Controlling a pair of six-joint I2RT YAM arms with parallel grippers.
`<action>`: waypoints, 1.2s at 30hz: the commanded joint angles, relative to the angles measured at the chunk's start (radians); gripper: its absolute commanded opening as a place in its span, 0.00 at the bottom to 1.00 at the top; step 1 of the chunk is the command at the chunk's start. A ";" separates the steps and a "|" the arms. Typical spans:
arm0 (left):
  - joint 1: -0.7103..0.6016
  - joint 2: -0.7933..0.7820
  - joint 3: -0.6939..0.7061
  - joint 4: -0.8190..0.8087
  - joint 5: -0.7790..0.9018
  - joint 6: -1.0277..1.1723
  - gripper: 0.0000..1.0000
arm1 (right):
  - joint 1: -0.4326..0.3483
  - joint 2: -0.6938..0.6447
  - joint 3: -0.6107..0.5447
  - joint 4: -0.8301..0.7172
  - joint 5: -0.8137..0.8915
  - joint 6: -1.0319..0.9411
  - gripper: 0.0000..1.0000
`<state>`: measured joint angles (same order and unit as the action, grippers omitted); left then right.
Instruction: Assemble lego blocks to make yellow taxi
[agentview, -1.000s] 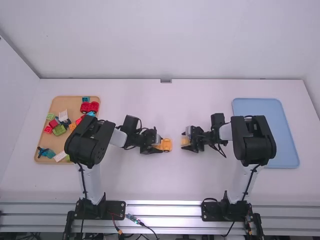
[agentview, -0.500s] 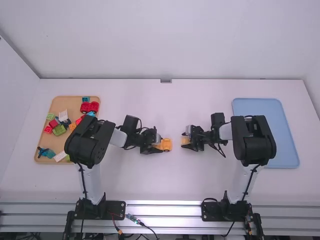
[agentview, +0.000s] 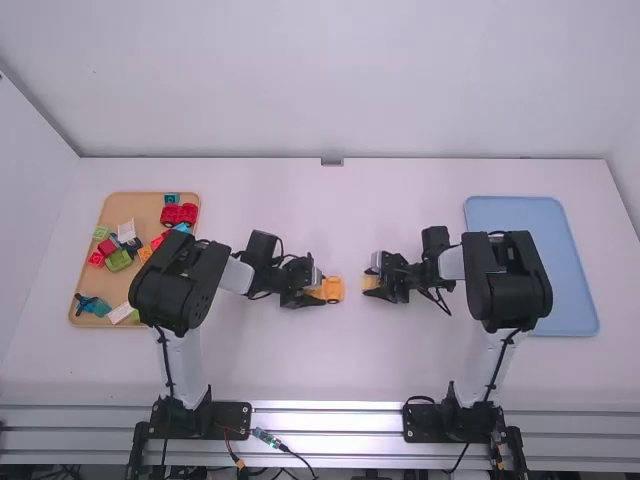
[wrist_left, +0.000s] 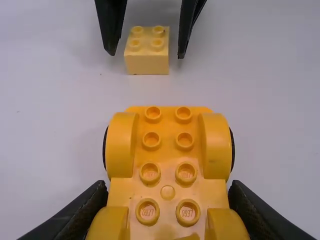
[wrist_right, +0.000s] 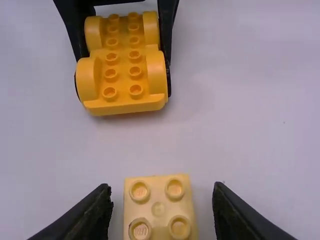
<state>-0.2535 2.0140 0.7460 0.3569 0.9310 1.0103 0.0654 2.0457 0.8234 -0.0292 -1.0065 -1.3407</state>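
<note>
We see the left claw (agentview: 322, 291) near the middle of the bench (agentview: 300, 360), its fingers drawn in against both sides of a yellow car base (wrist_right: 122, 55), gripping it between the wheel arches at its two ends. The car base lies with its studs facing up, and black wheels (wrist_right: 169, 84) show beneath the yellow arches. Facing it from the other side, the right claw (agentview: 373, 283) is spread wide, one finger on each side of a small pale yellow block (wrist_right: 158, 209). We can make out a strip of bench between each finger and the block, so it has hold of nothing. The block is also studs up and apart from the car base, lined up roughly with the end of the car base that points toward the right arm. Off to the left, partly behind the left arm, we have a tan tray (agentview: 145, 208) with a mix of toy pieces in it: a red car base (agentview: 179, 214) and a teal block (agentview: 171, 198) at the far edge, a white block (agentview: 126, 232), a green block (agentview: 119, 260) and a teal figure (agentview: 97, 306) near the front corner. On the right side of the bench, partly hidden by the right arm, we see a blue tray (agentview: 505, 215).
</note>
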 joint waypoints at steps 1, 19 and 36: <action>0.003 0.017 -0.006 -0.001 0.018 -0.005 0.54 | 0.001 0.013 0.000 -0.004 -0.001 0.002 0.52; -0.003 0.017 0.000 -0.003 0.018 -0.005 0.55 | 0.001 0.012 0.014 -0.009 -0.026 0.004 0.29; 0.001 0.017 0.000 -0.001 -0.008 -0.005 0.53 | 0.108 -0.102 0.173 -0.354 0.047 -0.055 0.23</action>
<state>-0.2535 2.0140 0.7460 0.3569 0.9226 1.0100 0.1638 1.9938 0.9695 -0.3725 -0.9668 -1.3788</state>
